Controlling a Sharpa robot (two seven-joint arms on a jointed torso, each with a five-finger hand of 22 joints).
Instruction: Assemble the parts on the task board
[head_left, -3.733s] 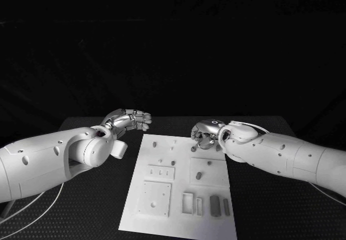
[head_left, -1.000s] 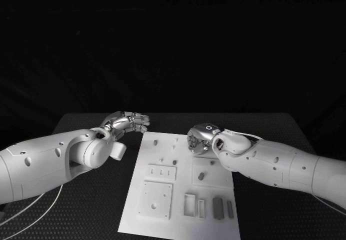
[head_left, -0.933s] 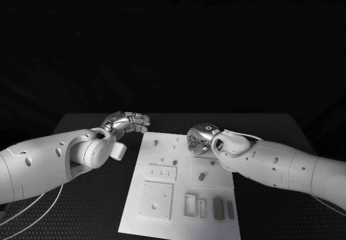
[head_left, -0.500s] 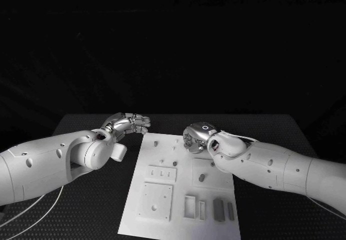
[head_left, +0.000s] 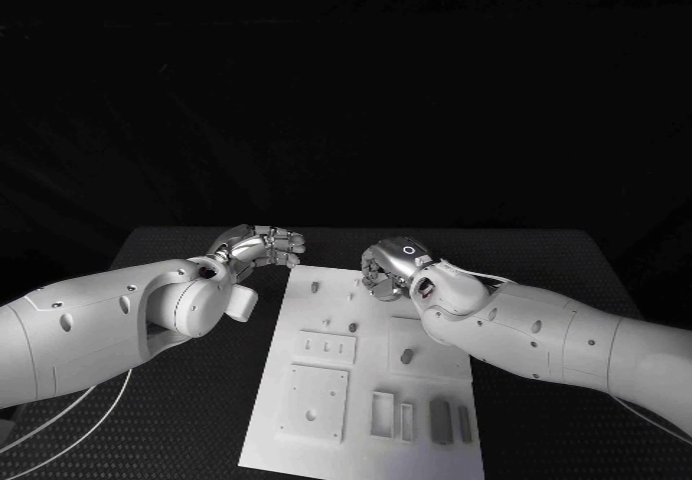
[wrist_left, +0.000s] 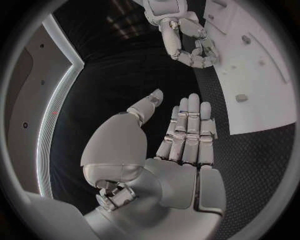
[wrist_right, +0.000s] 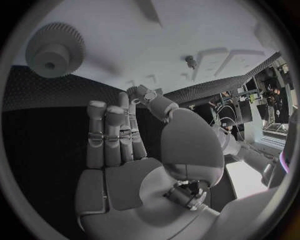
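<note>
1. The right hand (head_left: 387, 270) hangs over the far end of the board (head_left: 289, 425); its fingers (wrist_right: 111, 131) and thumb are closed together at the tips, and a small piece sits between them; I read it as held.
2. The left hand (head_left: 264, 246) sits over the counter (head_left: 173, 420), just beside the board's far left corner; its fingers (wrist_left: 189, 131) lie straight and side by side, thumb a little apart, holding nothing.
3. A gear (wrist_right: 55, 49) lies flat on the board ahead of the right hand's fingertips, apart from them; a small peg (wrist_right: 190, 61) stands further along the board, well beyond the thumb.
4. Nearer the robot than both hands, the board carries recessed plates (head_left: 312, 398) and a row of slots with dark bars (head_left: 436, 420); a stub (head_left: 407, 355) stands behind the right hand's wrist.
5. Step in hand, as I judge it: a grasp, the right hand closed on a small piece at the far end; no part is lifted yet, so the assembly looks barely begun.
6. The next move calls for parting the right hand's fingers and thumb to release the small piece; a piece this small gives little edge to grip, so it may slide.
</note>
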